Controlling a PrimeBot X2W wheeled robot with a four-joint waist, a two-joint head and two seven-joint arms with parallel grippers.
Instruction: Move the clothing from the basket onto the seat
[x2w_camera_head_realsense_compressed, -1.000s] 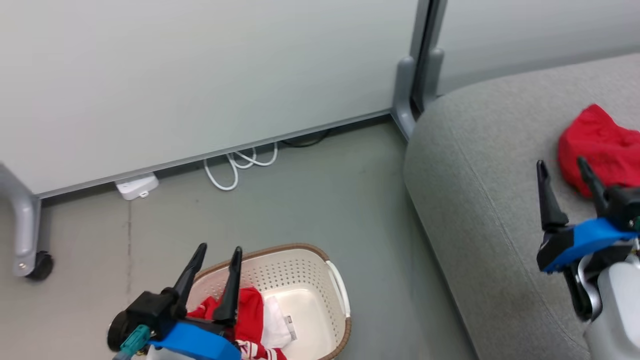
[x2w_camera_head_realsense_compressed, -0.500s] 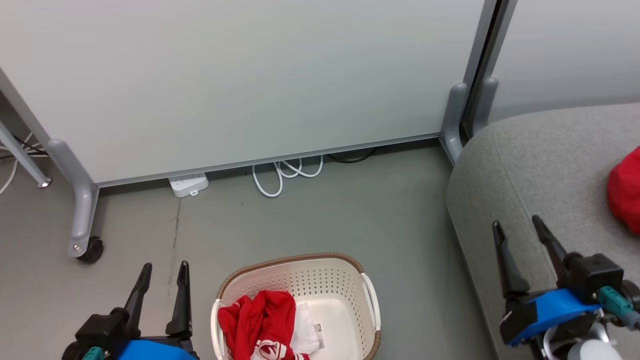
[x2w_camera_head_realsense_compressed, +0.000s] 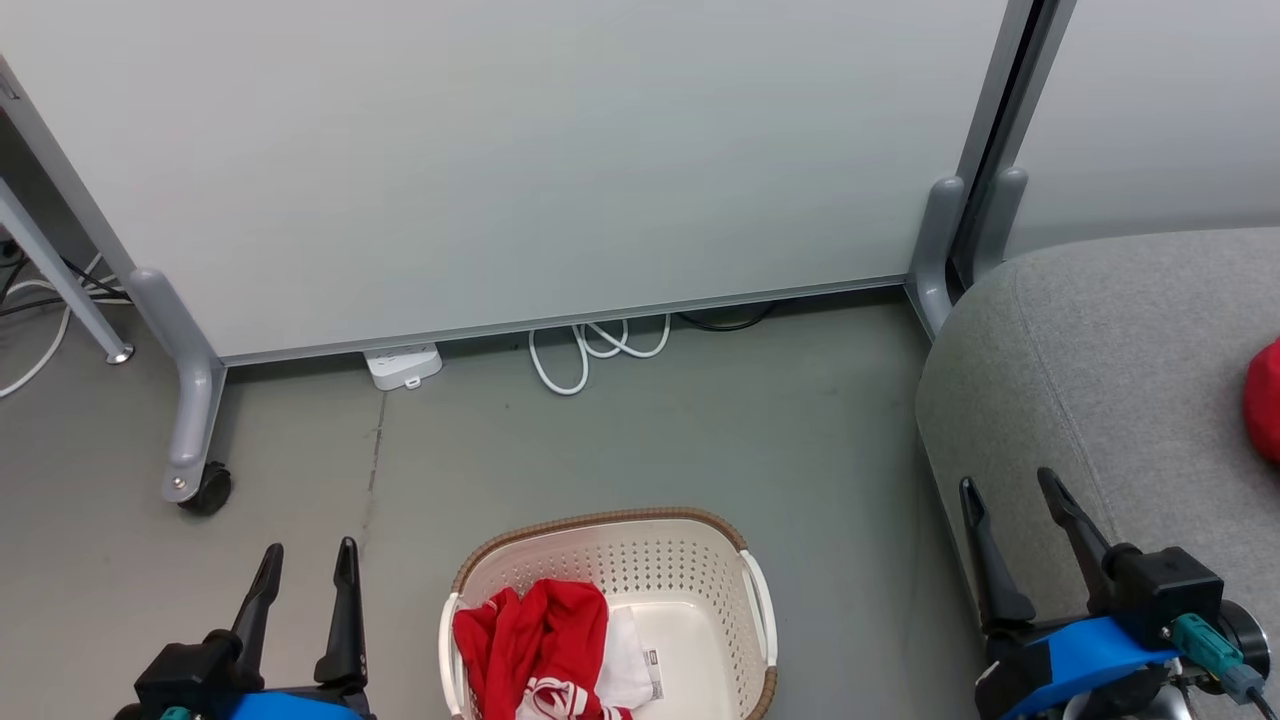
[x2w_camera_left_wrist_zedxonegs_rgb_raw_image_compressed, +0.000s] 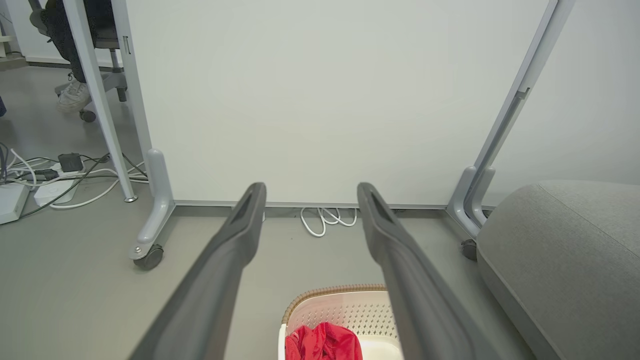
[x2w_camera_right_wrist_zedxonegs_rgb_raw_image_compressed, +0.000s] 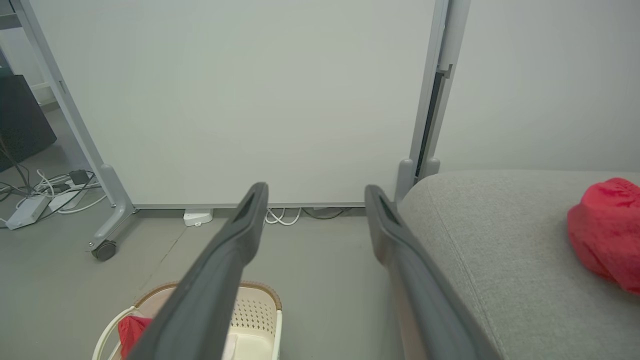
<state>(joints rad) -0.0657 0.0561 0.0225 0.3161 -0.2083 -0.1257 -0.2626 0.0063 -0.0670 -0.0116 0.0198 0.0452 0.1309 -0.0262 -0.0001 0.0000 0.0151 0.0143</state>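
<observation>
Red-and-white garment (x2w_camera_head_realsense_compressed: 530, 640) bunched in left half of basket (x2w_camera_head_realsense_compressed: 600, 518), just right of left tool (x2w_camera_head_realsense_compressed: 310, 546); left arm nearer, likely one to reach. Both tools parted, holding nothing. Right tool (x2w_camera_head_realsense_compressed: 1005, 478) by seat (x2w_camera_head_realsense_compressed: 1100, 350) edge; plain red garment (x2w_camera_head_realsense_compressed: 1265, 400) on seat

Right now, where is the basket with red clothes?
In the head view the basket sits on the floor at the bottom middle, between the left gripper and the right gripper, with the grey seat to its right.
</observation>
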